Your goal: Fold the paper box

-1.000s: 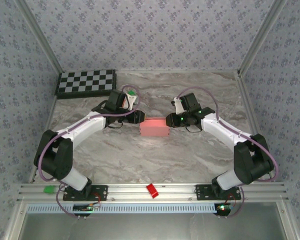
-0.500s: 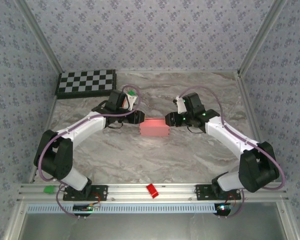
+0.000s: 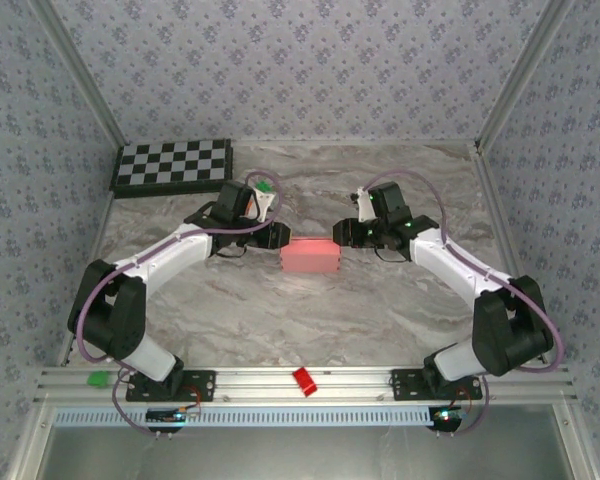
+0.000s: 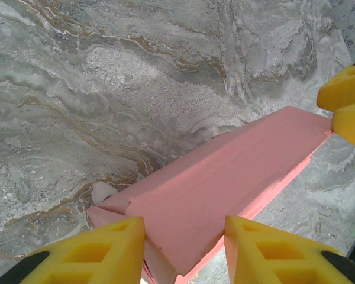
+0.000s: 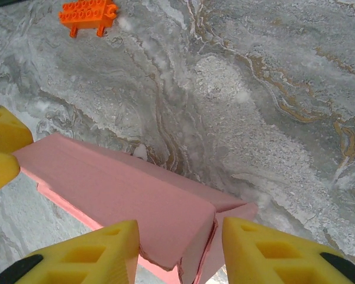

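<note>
The paper box (image 3: 310, 256) is a small flat salmon-pink rectangular box held above the marble table between both arms. My left gripper (image 3: 278, 237) is shut on its left end. In the left wrist view, both yellow fingers (image 4: 115, 245) press against the sides of the paper box (image 4: 225, 177). My right gripper (image 3: 337, 238) stands open around the right end. In the right wrist view, one finger (image 5: 100, 251) sits next to the paper box (image 5: 124, 201) and the other stands apart from it. The end flap there is slightly ajar.
A checkerboard (image 3: 172, 165) lies at the back left of the table. An orange brick (image 5: 89, 13) sits on the marble beyond the box. A red bit (image 3: 304, 380) and a green bit (image 3: 101, 379) rest on the front rail. Patterned walls close in three sides.
My right gripper has opened off the box's right end, and its arm has shifted a little to the right. The left gripper and the box have stayed put.
</note>
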Motion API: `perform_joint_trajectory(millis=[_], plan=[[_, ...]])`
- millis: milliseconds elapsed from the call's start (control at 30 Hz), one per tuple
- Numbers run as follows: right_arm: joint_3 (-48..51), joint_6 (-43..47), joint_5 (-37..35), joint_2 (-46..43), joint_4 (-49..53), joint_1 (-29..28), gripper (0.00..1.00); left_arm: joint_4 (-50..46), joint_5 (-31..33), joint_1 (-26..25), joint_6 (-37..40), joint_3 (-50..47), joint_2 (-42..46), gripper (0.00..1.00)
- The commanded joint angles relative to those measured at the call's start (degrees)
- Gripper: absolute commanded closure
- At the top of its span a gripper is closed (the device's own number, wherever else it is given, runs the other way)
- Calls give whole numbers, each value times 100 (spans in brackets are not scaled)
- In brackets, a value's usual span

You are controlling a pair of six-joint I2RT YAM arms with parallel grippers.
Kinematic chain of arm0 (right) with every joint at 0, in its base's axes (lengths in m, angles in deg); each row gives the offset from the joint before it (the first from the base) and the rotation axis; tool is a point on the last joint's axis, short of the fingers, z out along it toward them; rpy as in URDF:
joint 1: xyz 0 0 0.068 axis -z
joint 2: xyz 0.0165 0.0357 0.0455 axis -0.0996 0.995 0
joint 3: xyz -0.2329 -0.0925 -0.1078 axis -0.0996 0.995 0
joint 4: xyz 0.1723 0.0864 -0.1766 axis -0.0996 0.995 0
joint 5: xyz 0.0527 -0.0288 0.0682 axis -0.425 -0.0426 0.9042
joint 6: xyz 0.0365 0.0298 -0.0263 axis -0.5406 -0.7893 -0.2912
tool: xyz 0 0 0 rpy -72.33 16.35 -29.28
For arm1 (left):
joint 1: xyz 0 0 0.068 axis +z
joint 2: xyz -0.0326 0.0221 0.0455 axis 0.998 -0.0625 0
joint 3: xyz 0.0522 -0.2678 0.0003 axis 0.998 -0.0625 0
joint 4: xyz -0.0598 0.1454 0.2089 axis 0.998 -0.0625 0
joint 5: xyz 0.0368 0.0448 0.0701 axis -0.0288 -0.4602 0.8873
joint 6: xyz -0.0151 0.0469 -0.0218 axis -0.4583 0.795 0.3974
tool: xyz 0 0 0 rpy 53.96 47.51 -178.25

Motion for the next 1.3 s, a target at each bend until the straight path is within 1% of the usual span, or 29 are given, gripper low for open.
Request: perform_joint_trajectory(millis=[0, 267, 633, 967, 1267], plan=[[-145, -80, 154, 66, 18, 28, 57, -85, -103, -32, 58, -114, -22, 61], [55, -18, 243, 58, 149, 29, 58, -67, -103, -49, 48, -243, 5, 61], [440, -54, 194, 33, 40, 15, 58, 89, -72, -109, -86, -530, 44, 61], [685, -38, 63, 88, -23, 15, 58, 143, 98, -246, -176, -746, 54, 61], [625, 22, -57, 174, 59, 16, 58, 44, 304, -261, -211, -872, -26, 61]])
